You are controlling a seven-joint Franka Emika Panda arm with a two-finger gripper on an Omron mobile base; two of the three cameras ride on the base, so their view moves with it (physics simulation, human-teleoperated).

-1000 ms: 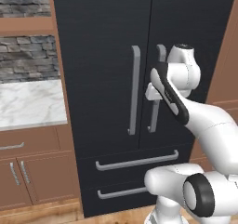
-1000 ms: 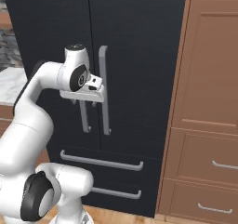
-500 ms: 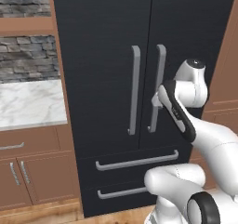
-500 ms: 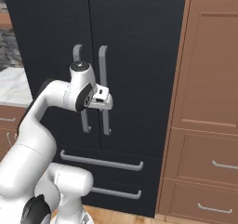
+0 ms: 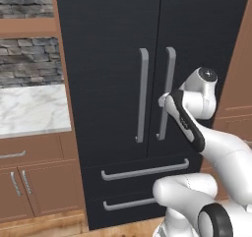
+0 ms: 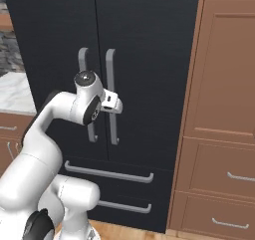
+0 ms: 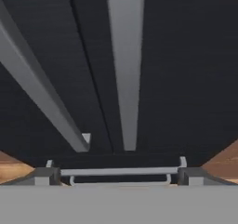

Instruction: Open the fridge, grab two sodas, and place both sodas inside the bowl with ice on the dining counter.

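Fridge shut — hand at its handles
Hand spread wide, holding nothing, at the right handle; fingertips hidden behind the arm. Brown cabinets flank it; marble worktop left — floor wooden.

text: none readable | labels: none | brands: none | numbers: none | signs: none in any view

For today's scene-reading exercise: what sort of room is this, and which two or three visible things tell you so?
Most likely a home kitchen. A tall black fridge with paired grey handles stands between brown wooden cabinets, and beside it a marble counter runs below a stone-tiled wall.
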